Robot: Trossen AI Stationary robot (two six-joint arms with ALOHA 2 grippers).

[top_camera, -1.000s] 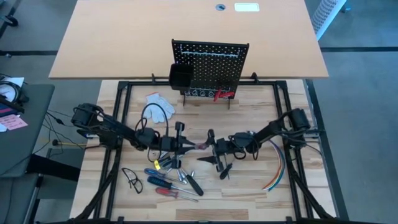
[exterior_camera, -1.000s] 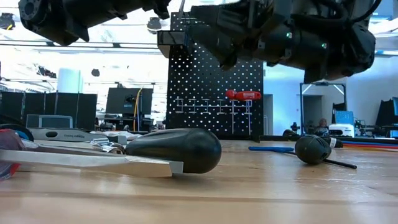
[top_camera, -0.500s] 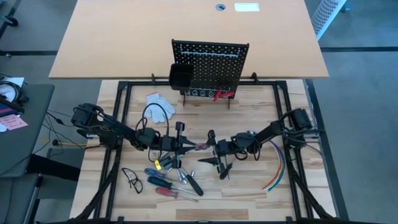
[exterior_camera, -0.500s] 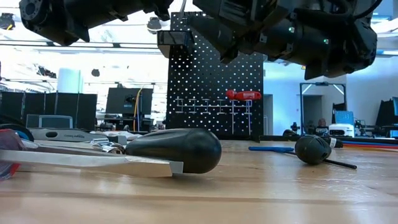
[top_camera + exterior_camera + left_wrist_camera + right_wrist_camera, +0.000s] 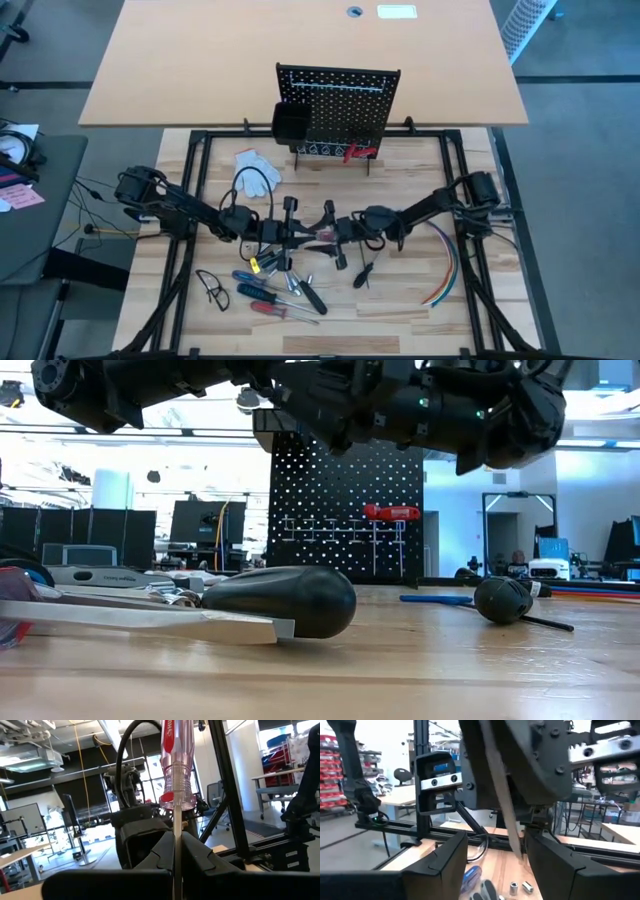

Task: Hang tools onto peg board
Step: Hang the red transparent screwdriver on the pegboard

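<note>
My left gripper (image 5: 300, 236) is shut on a screwdriver (image 5: 318, 235) with a clear, red-striped handle (image 5: 175, 770), held above the table's middle. My right gripper (image 5: 333, 235) is open. Its fingers (image 5: 445, 857) stand on either side of that handle (image 5: 502, 820), and I see no touch. The black peg board (image 5: 338, 105) stands upright at the far edge, with a black bin (image 5: 291, 122) and a red-handled tool (image 5: 392, 512) hanging on it. More screwdrivers (image 5: 258, 293) and silver bits (image 5: 295, 285) lie on the table near the left gripper. My left gripper pinches the screwdriver's metal shaft (image 5: 176, 827) between its two fingers, just behind the handle. The fingers come level from the table's left and lie along the shaft. The handle sticks out past the fingertips toward the right gripper. The screwdriver is level and lifted clear of the table.
A white glove (image 5: 257, 160) lies at the far left. Glasses (image 5: 212, 288) lie at the near left. A black-handled screwdriver (image 5: 362, 272) lies below the right gripper. Coloured cables (image 5: 445, 265) lie at the right.
My right gripper has gone toward the table's left, toward my left gripper, and its open fingers now stand around the screwdriver's handle. My left gripper and the screwdriver have kept still.
</note>
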